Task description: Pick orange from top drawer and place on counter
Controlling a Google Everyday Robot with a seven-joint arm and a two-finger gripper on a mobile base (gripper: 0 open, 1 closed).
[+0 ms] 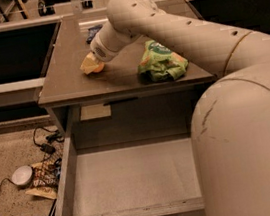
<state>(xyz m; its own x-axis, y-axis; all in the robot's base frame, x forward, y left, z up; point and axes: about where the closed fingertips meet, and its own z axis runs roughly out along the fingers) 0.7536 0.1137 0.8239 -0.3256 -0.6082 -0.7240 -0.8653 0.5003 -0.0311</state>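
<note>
Looking down over the arm (173, 28), we find the gripper (91, 64) low on the counter (68, 84), well to the left of the green bag (161, 65) as the camera sees it, at about the same depth. Its jaws are opening around the orange (99, 68), of which we see only a sliver beneath the pale fingers (88, 64). The fruit is touching the counter or just above it; we cannot tell which. The drawer (65, 183) stands pulled out below and in front of the green bag, with no fruit on its floor. We judge the lift out of the drawer done and the placing step in hand. The next move, we think, calls for gently opening the jaws the rest of the way, then a straight rise away, slow enough that the round fruit does not roll toward the green bag or off the counter's edge.
</note>
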